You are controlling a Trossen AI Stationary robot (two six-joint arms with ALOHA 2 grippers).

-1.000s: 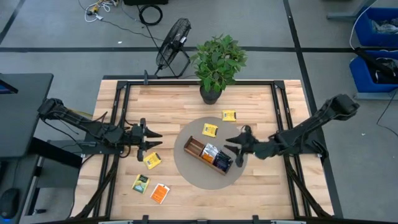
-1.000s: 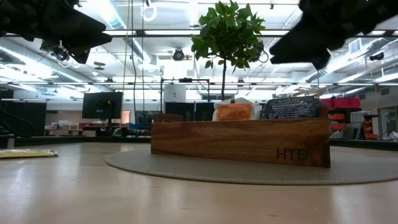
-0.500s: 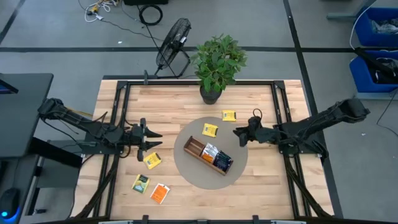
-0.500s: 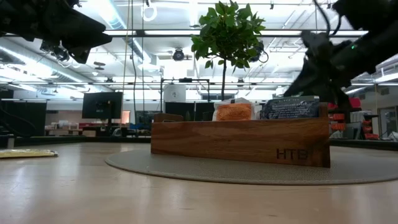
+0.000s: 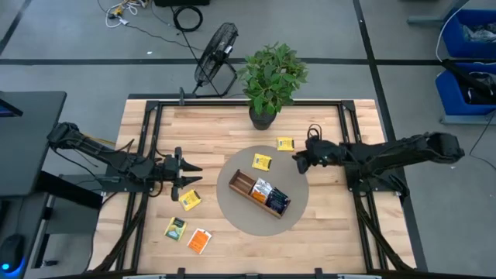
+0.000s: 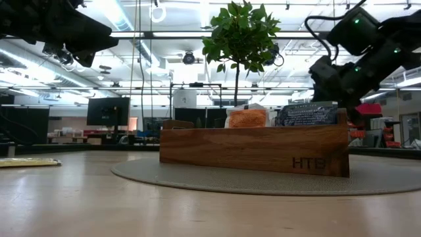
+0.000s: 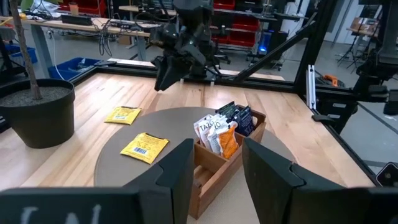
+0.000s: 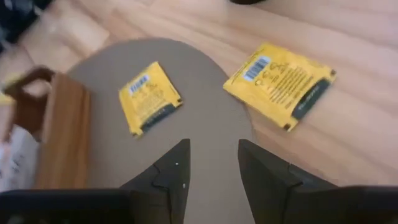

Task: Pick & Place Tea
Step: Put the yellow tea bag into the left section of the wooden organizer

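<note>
Swings away from the wooden tray (image 5: 260,193), the right gripper (image 5: 298,160), now poised between two yellow sachets: one (image 8: 150,96) on the round mat (image 5: 244,221), one (image 8: 280,83) on bare table (image 5: 325,128). Fingers parted, holding nothing; next pick looks close. Lies flat and diagonal, each sachet. Waits just beside another yellow sachet (image 5: 189,200), the left gripper (image 5: 188,172), also parted, empty.

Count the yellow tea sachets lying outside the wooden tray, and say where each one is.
3. One yellow sachet lies on the round mat beside the tray; a second on bare wood near the plant pot; a third by the left gripper. Others may be hidden inside the tray.
</note>
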